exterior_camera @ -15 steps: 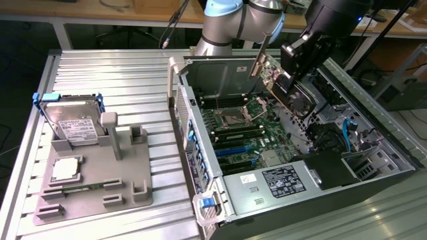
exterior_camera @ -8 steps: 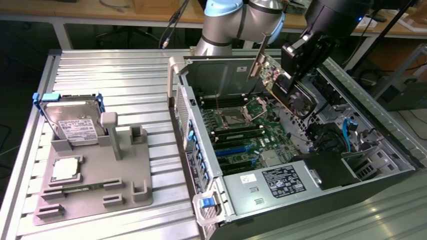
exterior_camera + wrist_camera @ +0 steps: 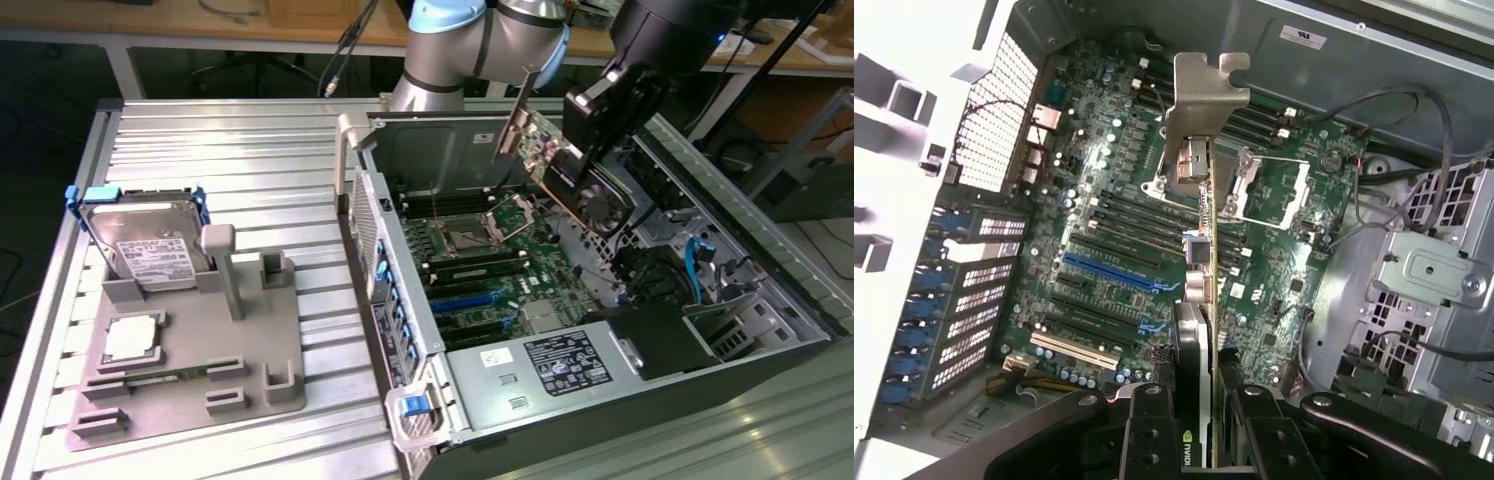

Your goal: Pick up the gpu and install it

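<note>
Holding: gripper is closed on the gpu, which sits edge-on between its fingers.
Gpu position: raised inside the open case, above the motherboard and apart from it, with the silver bracket end uppermost.
Bench: hard drive stands in the grey holder, to the exterior view's left of the case.
</note>
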`<state>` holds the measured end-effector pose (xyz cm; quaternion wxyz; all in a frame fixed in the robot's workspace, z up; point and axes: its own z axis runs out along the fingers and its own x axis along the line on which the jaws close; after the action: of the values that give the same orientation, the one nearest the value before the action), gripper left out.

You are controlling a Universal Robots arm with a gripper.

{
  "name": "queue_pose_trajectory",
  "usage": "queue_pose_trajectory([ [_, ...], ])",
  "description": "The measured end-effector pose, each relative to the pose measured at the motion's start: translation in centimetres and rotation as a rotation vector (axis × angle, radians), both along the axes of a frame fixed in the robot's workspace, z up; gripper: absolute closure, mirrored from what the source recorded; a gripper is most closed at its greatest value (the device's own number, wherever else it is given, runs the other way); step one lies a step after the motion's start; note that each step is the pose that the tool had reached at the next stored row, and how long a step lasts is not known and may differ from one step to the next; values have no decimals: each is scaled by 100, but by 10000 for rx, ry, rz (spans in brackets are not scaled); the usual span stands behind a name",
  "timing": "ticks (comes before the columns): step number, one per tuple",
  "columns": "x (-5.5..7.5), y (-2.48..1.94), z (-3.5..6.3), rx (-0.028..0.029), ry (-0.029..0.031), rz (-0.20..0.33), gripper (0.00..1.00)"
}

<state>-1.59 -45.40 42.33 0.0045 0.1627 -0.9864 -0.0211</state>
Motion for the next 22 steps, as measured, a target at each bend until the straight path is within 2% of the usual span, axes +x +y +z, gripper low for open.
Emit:
queue_pose_trajectory([
  [22,0,0,0,0,0,909,73],
])
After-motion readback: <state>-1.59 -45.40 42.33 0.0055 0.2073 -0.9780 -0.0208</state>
